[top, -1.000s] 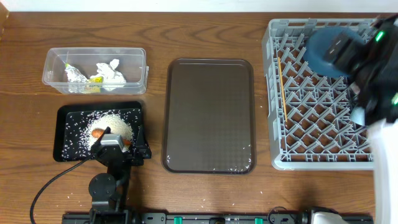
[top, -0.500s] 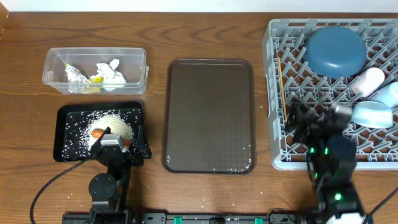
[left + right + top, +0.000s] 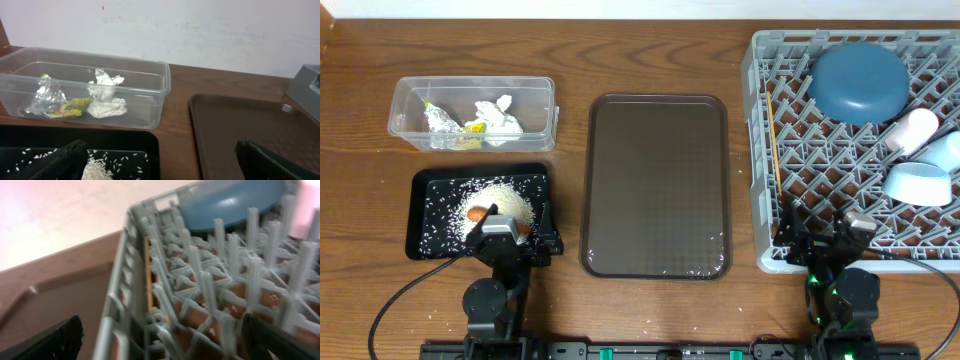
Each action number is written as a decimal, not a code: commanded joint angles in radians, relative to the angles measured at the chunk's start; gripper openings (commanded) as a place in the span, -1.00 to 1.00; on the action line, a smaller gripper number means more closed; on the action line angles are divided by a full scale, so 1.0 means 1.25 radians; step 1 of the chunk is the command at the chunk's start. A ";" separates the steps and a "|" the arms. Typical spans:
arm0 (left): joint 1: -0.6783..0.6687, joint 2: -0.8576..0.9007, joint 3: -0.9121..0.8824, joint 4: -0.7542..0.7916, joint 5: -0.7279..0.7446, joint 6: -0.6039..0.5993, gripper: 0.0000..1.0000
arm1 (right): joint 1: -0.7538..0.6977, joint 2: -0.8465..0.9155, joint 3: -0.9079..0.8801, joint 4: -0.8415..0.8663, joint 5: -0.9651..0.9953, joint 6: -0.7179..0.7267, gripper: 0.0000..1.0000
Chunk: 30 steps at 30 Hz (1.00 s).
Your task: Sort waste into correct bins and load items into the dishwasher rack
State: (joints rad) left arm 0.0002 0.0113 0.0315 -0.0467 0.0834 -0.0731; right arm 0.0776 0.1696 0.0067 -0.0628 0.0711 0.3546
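Note:
The clear tub (image 3: 472,88) at back left holds crumpled tissue (image 3: 498,115) and a silvery-green wrapper (image 3: 445,125). In front of it the black tray (image 3: 425,185) carries rice (image 3: 508,200) and a carrot piece (image 3: 477,213). My left gripper (image 3: 510,234) stands open over that tray's near right corner, holding nothing. The grey rack (image 3: 760,150) on the right holds the dark-blue dish (image 3: 860,82), a white cup (image 3: 910,130), a light-blue cup (image 3: 947,150), a light-blue bowl (image 3: 918,183) and chopsticks (image 3: 775,140). My right gripper (image 3: 825,236) is open and empty at the rack's near left corner.
The large brown serving tray (image 3: 655,185) lies between the bins and the rack, with a few rice grains (image 3: 695,268) along its near edge. A cable (image 3: 400,295) loops on the table left of the left arm. A pale wall (image 3: 200,25) stands behind the table.
The right arm has drawn back from above the rack's far side to its near edge, uncovering the dish, cups and bowl. The left arm has not moved.

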 commanded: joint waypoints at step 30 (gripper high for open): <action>0.004 -0.005 -0.022 -0.012 0.008 0.011 0.93 | -0.140 -0.132 -0.001 -0.013 -0.066 -0.298 0.99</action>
State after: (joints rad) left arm 0.0002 0.0109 0.0315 -0.0463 0.0830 -0.0731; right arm -0.0917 0.0143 0.0067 -0.0704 -0.0185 0.0605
